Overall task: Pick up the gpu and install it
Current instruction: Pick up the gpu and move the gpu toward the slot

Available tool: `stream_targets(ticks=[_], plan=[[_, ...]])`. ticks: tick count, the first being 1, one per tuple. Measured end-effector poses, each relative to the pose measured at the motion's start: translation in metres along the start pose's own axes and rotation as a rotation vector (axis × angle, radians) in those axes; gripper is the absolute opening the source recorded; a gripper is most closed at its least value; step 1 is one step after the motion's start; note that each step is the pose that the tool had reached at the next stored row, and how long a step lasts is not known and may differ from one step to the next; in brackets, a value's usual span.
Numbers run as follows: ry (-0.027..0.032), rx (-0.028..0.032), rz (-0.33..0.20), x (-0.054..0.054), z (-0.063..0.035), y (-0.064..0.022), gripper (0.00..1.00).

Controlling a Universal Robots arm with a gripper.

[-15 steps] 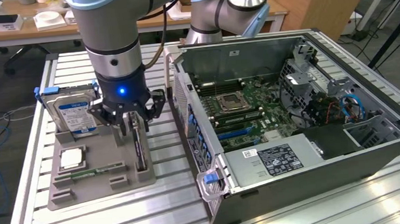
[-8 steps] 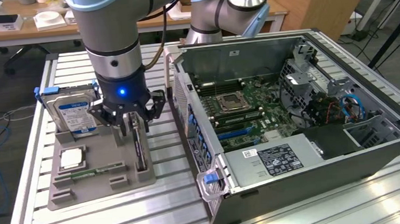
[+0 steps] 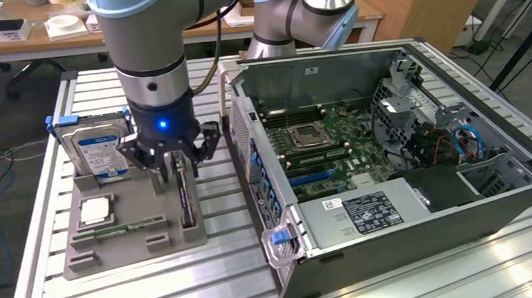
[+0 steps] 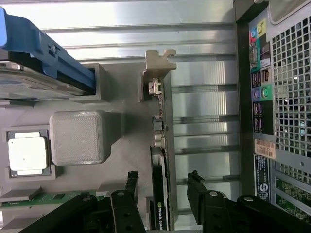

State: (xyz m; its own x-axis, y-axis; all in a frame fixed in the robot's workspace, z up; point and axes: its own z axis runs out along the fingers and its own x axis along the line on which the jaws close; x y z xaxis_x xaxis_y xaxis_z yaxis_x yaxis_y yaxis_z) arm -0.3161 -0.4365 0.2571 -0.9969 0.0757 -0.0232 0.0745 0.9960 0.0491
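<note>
At the exterior view's left, a grey holder tray (image 3: 133, 248) sits on the slatted metal desk (image 3: 209, 280). At the tray's far left corner a hard drive (image 3: 95, 149) with a blue-and-white label stands upright in a blue frame. Nearer on the tray lies a square silver processor chip (image 3: 95, 211), and just nearer than that a narrow green memory stick (image 3: 114, 232) lies flat in its slot.

Along the tray's right edge the gpu (image 3: 187, 202) stands on its long edge in a slot. It appears as a thin dark strip, with its metal bracket (image 4: 158, 63) at the far end. The gripper (image 3: 176, 170) hangs directly over the gpu's far half. Its jaws are spread wide, with one of the black fingers (image 4: 197, 194) on each side of the card and a gap showing on both sides.

To the exterior view's right, beside the tray, an open computer case (image 3: 420, 250) lies on its side, showing its green motherboard (image 3: 340, 141) and its power supply (image 3: 362, 209) at the near end.
</note>
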Motion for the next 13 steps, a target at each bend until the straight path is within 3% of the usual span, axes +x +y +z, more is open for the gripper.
stream_targets(ticks=[13], plan=[[0.0001, 0.0001, 0.0, 0.0, 0.0086, -0.0064, 0.53]])
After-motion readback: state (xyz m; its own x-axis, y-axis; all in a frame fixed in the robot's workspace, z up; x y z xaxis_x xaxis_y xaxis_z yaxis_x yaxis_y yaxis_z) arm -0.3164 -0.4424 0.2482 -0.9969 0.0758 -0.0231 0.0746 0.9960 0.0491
